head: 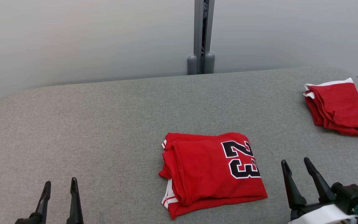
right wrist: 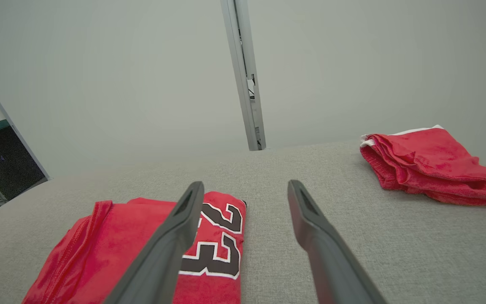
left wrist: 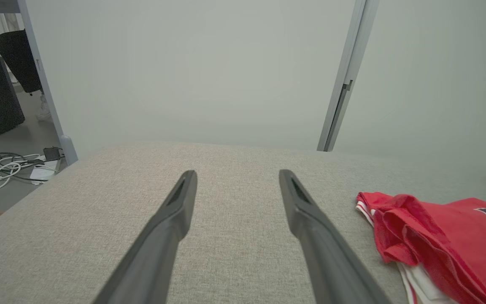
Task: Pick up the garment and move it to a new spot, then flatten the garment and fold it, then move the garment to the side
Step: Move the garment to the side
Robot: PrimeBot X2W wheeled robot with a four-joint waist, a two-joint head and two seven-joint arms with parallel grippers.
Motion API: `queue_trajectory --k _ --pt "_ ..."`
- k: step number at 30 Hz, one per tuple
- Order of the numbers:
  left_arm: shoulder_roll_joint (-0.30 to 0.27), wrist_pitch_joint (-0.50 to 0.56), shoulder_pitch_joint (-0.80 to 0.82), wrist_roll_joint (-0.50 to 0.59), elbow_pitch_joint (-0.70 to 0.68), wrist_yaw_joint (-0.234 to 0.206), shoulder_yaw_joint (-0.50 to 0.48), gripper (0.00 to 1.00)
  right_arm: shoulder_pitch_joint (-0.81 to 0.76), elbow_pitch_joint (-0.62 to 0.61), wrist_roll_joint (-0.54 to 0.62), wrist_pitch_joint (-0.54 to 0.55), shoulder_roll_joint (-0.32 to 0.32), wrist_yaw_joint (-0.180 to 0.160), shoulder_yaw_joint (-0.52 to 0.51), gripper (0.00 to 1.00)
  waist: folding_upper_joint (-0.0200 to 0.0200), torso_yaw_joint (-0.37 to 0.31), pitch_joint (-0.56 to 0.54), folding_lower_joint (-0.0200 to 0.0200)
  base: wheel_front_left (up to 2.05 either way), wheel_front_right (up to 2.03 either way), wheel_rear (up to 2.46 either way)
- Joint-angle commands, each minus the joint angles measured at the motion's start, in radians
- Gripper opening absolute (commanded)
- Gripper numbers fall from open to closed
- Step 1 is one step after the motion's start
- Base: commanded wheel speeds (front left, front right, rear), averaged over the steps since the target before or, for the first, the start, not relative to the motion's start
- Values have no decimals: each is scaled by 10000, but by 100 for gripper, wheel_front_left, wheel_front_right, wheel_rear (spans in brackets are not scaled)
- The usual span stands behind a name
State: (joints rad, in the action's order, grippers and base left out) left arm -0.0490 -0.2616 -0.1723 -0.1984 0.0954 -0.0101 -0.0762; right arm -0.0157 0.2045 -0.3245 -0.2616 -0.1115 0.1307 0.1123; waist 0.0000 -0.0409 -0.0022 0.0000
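Grey table [head: 104, 124], folded red garment [head: 210, 174] central, second red pile [head: 340, 105] well apart

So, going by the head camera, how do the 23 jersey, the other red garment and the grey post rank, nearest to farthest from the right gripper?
1. 23 jersey, just left of the right gripper.
2. Other red garment, farther back on the right.
3. Grey post, right at the back, centre.
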Motion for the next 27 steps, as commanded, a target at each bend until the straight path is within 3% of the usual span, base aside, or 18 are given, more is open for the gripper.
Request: queue_trajectory --k 1,9,18,27 --pt "-36 -42 30 -96 -52 -57 7 100 160 -12 126 -49 -158 2 165 100 0 -8 15 0 0 0 0" --pt "-34 -42 274 -150 -14 -87 198 100 1268 500 201 -28 -424 2 860 100 0 48 143 0 0 0 0" --pt "-34 -42 874 -182 91 -98 662 100 3162 2987 202 577 -374 2 1397 100 0 488 618 0 0 0 0" --pt "-36 -42 1089 -228 186 -117 853 100 4089 5357 -86 674 -215 0 1606 100 0 810 887 0 0 0 0"
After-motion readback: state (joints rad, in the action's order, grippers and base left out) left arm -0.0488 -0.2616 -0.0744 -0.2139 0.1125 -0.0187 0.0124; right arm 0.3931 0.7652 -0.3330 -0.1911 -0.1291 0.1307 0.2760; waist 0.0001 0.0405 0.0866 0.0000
